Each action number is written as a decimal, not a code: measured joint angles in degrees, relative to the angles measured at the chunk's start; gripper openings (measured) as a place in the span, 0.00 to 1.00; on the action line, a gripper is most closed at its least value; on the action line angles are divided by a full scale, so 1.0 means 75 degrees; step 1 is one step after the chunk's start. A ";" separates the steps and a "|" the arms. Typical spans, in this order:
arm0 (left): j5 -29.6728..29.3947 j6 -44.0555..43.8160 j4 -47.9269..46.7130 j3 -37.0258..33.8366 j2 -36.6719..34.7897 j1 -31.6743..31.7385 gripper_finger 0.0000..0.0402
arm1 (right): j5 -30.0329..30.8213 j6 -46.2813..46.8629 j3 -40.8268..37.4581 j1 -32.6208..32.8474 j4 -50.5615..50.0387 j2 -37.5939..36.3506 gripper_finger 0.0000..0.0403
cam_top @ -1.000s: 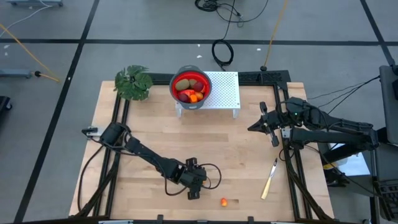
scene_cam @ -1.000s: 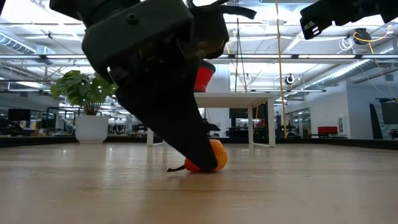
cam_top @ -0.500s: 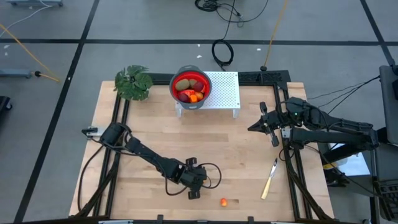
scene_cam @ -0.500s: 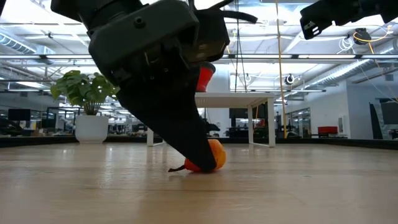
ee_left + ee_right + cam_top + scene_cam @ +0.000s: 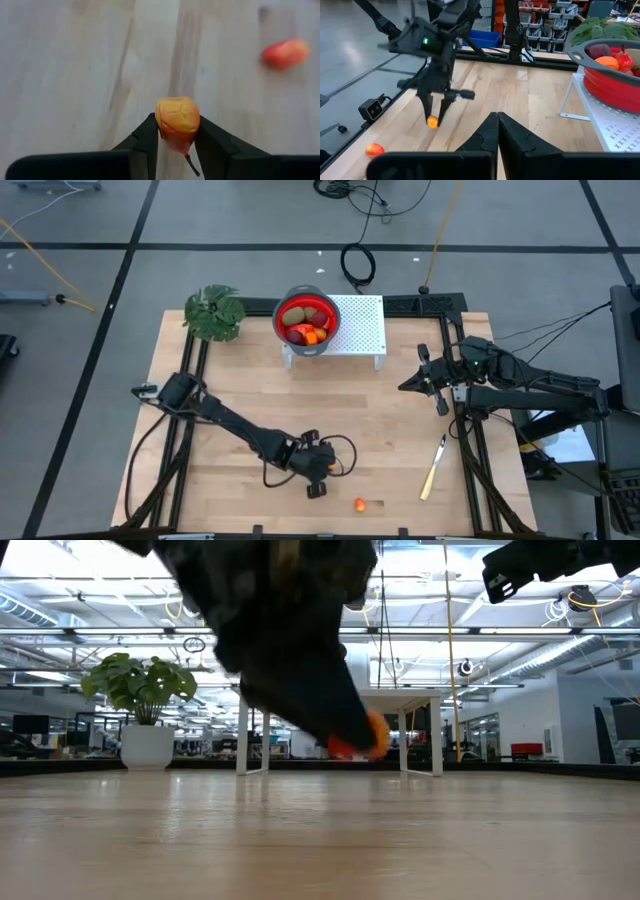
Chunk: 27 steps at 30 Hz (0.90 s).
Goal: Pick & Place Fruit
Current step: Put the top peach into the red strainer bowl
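My left gripper [image 5: 318,486] hangs over the near middle of the table, shut on a small orange-red fruit [image 5: 176,121] with a thin dark stem. The low view shows that fruit [image 5: 360,741] off the wood. A second small orange-red fruit [image 5: 360,504] lies on the table just right of the gripper, near the front edge. More fruit fills the red bowl [image 5: 307,320] with a grey rim, which stands on a white perforated stand [image 5: 362,328] at the far middle. My right gripper [image 5: 408,385] waits shut, raised at the right side. My left gripper pinches the small fruit's two opposite sides [image 5: 161,126] between its two fingers [image 5: 150,135]. The fingers slant down from the table's left. The fruit is lifted clear of the table, its orange end pointing away from the wrist and its stem [image 5: 191,165] trailing back between the fingers.
A leafy green plant [image 5: 214,312] stands at the far left corner. A pale-handled knife [image 5: 433,467] lies near the right edge. Bare wood lies between the left gripper and the stand.
My left gripper has risen and shifted slightly toward the table's right with the small fruit. The fruit lay on the wood at the fingertips a second ago and now hangs clear above it. The right arm has kept still.
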 joint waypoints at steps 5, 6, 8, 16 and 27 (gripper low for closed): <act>0.0140 0.0403 0.0019 0.0000 -0.0632 0.0160 0.26 | -0.0001 0.0000 0.0000 0.0002 0.0009 0.0002 0.00; 0.0213 0.0485 0.0053 0.0000 -0.0790 0.0198 0.26 | 0.0001 0.0000 0.0000 0.0000 0.0020 -0.0001 0.00; 0.0356 0.0589 0.0276 0.0003 -0.1107 0.0277 0.26 | -0.0001 0.0000 0.0000 0.0000 0.0015 0.0002 0.00; 0.0567 0.1485 0.1769 0.0012 -0.2076 0.0440 0.26 | -0.0001 -0.0024 0.0000 0.0000 0.0020 0.0002 0.00; 0.1457 0.2719 0.4926 0.0000 -0.2438 0.0441 0.26 | -0.0001 -0.0219 0.0000 0.0000 0.0024 -0.0001 0.00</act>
